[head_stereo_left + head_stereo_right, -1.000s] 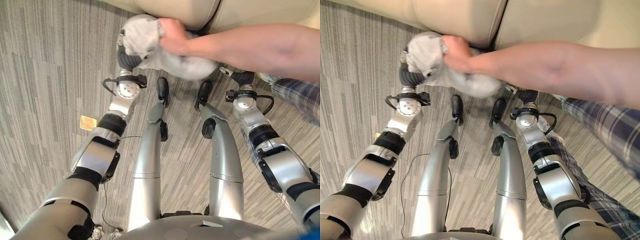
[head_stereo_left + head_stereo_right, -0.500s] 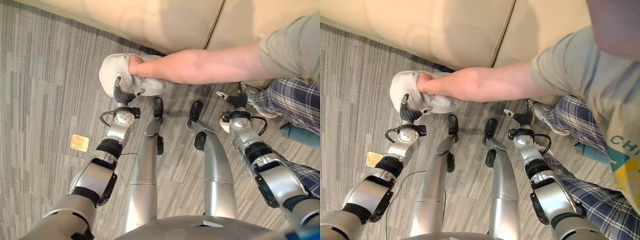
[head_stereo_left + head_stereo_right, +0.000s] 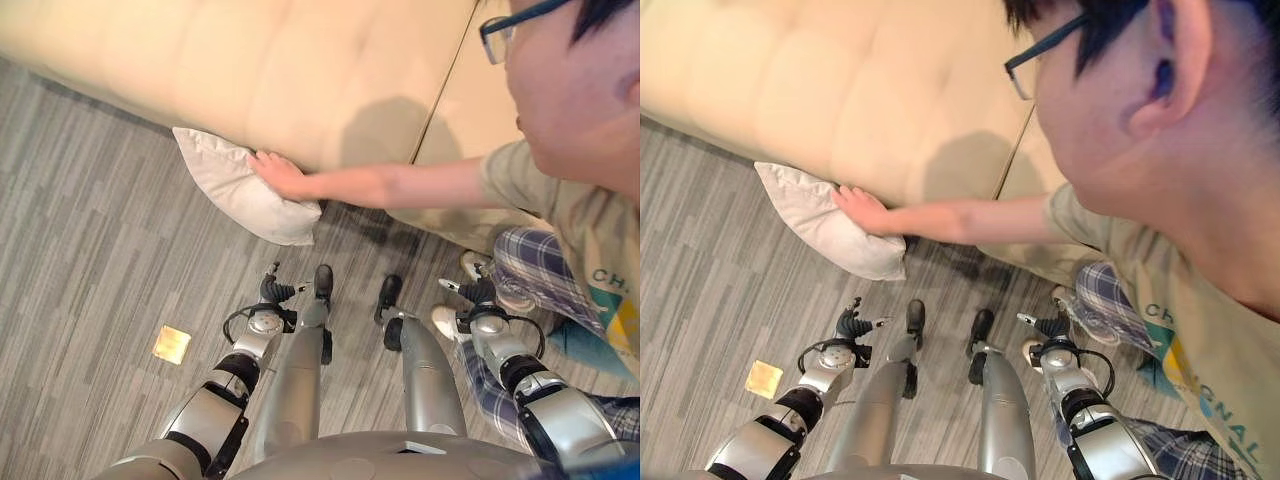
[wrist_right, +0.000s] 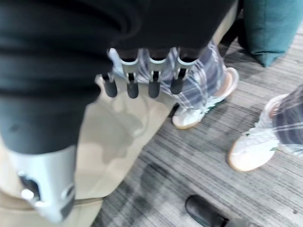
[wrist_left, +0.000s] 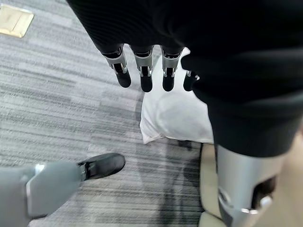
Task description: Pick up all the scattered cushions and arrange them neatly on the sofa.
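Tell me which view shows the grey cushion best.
The left eye view: the whole cushion lies against the sofa front with a person's hand on it. The right eye view shows much the same. The left wrist view catches one end past the left hand. The right wrist view faces elsewhere.

We see a person (image 3: 1160, 190) leaning in on our right, white shoes (image 4: 251, 146) on the grey striped floor (image 3: 80, 250), and a small gold floor plate (image 3: 172, 344).
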Available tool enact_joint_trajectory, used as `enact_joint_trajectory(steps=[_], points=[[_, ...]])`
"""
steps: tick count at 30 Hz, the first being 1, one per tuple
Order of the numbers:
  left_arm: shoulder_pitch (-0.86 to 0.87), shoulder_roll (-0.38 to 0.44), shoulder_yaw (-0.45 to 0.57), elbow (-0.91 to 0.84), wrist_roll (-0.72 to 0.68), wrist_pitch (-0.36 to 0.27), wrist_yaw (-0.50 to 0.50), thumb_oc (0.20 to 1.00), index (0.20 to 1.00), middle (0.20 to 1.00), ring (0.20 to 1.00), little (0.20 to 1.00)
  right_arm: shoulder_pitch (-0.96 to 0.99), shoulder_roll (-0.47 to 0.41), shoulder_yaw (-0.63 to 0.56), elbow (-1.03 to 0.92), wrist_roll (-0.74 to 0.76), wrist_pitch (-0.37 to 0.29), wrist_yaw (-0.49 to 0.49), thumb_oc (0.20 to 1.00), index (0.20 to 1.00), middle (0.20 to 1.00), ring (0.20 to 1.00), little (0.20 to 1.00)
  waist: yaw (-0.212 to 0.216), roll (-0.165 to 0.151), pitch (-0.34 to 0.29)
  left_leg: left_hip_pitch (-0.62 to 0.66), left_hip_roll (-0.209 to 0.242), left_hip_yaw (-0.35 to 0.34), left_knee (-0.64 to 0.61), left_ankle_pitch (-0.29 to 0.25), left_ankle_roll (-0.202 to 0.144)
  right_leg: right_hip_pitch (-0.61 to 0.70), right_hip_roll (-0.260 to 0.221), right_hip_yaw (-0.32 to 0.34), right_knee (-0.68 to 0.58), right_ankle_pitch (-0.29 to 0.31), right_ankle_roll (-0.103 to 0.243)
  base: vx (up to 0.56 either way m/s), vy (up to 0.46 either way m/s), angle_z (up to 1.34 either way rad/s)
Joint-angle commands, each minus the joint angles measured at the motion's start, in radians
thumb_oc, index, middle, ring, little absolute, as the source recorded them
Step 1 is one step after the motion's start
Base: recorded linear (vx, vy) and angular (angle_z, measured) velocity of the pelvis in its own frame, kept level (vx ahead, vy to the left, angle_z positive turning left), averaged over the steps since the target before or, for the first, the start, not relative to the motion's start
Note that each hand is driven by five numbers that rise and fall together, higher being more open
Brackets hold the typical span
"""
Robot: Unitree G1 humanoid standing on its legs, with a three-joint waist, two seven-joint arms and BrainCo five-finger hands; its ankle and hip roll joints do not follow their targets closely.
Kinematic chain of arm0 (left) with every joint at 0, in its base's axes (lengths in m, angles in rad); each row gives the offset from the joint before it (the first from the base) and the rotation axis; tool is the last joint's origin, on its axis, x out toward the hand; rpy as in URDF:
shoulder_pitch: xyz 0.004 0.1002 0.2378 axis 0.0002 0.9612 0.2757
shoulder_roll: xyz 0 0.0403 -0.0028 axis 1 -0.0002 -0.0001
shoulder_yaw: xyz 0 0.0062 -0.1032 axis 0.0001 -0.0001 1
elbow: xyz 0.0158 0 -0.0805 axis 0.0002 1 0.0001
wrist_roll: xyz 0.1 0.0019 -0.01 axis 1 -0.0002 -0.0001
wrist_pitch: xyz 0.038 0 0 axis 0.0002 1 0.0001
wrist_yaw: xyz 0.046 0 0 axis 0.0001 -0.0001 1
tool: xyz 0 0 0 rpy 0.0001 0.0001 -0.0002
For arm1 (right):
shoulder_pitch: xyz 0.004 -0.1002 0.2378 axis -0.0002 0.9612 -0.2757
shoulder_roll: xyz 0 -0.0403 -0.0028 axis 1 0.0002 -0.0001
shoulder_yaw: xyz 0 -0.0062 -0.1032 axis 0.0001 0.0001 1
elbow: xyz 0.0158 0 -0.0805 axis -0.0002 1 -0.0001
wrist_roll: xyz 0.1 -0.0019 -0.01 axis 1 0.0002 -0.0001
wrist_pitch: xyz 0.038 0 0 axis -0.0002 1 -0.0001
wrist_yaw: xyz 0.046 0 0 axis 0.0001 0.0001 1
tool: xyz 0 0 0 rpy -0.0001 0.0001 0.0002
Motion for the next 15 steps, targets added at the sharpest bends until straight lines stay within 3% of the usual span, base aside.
enact_joint_trajectory(steps=[1,5,11,15], points=[[-0.024,0.004,0.039,0.029,0.061,-0.005,-0.025,1.0,1.0,1.0,1.0,1.0,0.011,-0.007,-0.007,-0.013,-0.039,0.011,0.019,1.0,1.0,1.0,1.0,1.0,-0.021,0.012,0.064,0.06,0.022,-0.034,-0.006,-0.059,-0.069,0.087,-0.002,0.041,-0.243,0.173,0.119,0.05,0.015,0.12],[0.017,0.003,0.048,0.06,0.088,0.0,-0.039,1.0,1.0,1.0,1.0,1.0,0.046,-0.002,-0.014,0.009,-0.059,0.018,0.031,1.0,1.0,1.0,1.0,1.0,-0.021,0.008,0.062,0.169,0.021,-0.029,-0.05,-0.058,-0.073,0.214,0.011,0.031,-0.308,0.176,0.124,0.09,0.012,-0.06],[0.134,0.007,0.094,0.124,0.149,0.011,-0.077,1.0,1.0,1.0,1.0,1.0,0.143,0.003,-0.044,0.062,-0.106,0.029,0.074,1.0,1.0,1.0,1.0,1.0,-0.023,-0.004,-0.002,0.367,0.029,-0.021,-0.124,-0.066,-0.078,0.447,0.041,0.033,-0.409,0.171,0.132,0.13,0.009,-0.06],[0.177,0.007,0.114,0.151,0.164,0.016,-0.094,1.0,1.0,1.0,1.0,1.0,0.169,0.005,-0.051,0.081,-0.126,0.031,0.092,1.0,1.0,1.0,1.0,1.0,-0.021,-0.004,-0.026,0.44,0.035,-0.013,-0.153,-0.07,-0.076,0.521,0.056,0.041,-0.429,0.157,0.132,0.1,-0.012,-0.01]])
